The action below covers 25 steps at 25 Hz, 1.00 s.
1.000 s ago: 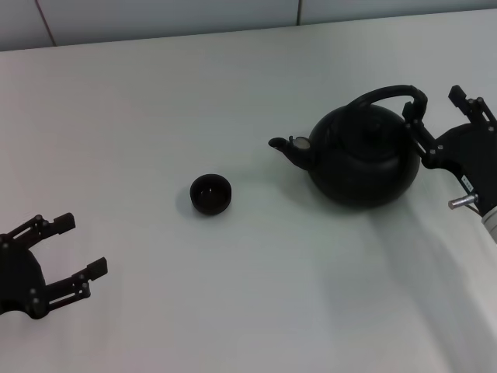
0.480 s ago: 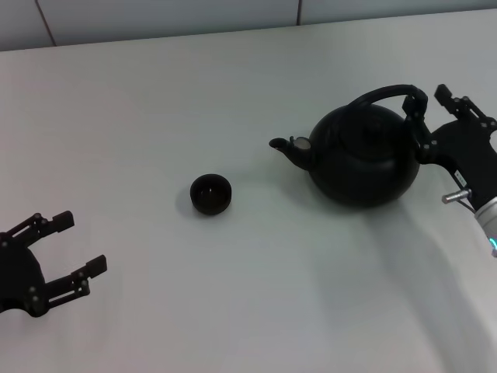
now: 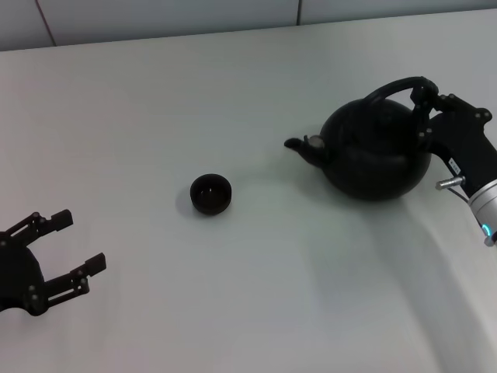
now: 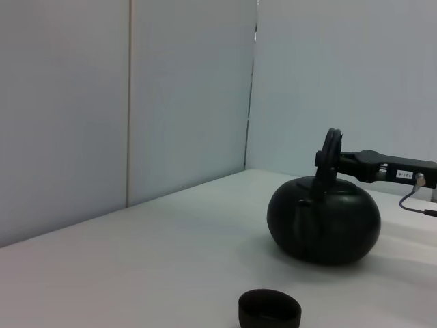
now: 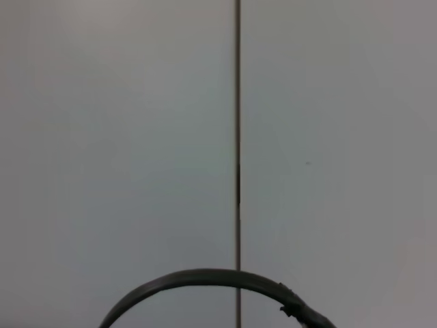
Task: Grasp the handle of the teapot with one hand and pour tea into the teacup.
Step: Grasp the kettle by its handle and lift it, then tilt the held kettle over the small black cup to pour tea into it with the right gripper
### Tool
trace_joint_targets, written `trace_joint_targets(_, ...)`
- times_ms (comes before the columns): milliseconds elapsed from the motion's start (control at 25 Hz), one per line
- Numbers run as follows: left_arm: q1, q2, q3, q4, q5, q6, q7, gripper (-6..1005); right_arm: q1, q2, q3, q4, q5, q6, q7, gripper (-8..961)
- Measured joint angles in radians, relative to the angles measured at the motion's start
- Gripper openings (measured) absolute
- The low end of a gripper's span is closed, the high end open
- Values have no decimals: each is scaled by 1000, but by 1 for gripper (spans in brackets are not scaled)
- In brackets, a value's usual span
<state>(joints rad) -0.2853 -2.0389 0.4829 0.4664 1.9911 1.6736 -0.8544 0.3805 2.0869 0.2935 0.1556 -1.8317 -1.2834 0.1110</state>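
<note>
The matte-black teapot [image 3: 373, 155] is at the right of the white table, spout pointing left toward the teacup [image 3: 210, 193], a tiny dark bowl about a teapot's width away. My right gripper [image 3: 427, 101] is shut on the right end of the arched handle [image 3: 392, 87]. The left wrist view shows the teapot [image 4: 324, 222], the handle [image 4: 332, 147] gripped near its top, and the teacup [image 4: 269, 309] in front. The right wrist view shows only the handle's arc [image 5: 205, 279]. My left gripper [image 3: 81, 241] is open and empty at the near left.
The white table [image 3: 256, 295] runs to a pale panelled wall [image 3: 155, 15] at the back. A seam in the wall panels [image 5: 237, 137] shows behind the handle.
My right gripper has closed in on the handle. The teapot has shifted to the right and slightly up with it. The teacup and left arm have not moved.
</note>
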Motion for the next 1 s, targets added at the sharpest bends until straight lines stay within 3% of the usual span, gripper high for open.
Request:
trace_joint_targets(400,-1,-2,-6,0,0,0,0,847,10,-4,25,0,0,-60,1,78)
trace_joint_targets(720,-4,-6,-6,-1,0,-4,0,847,93,-13,1,-136,-29,-73,161,78)
trace_joint_targets(1000,-6,-9,-6,-4,0,-4,1,847,149,-16,-76,-169,-35,-24,208,78)
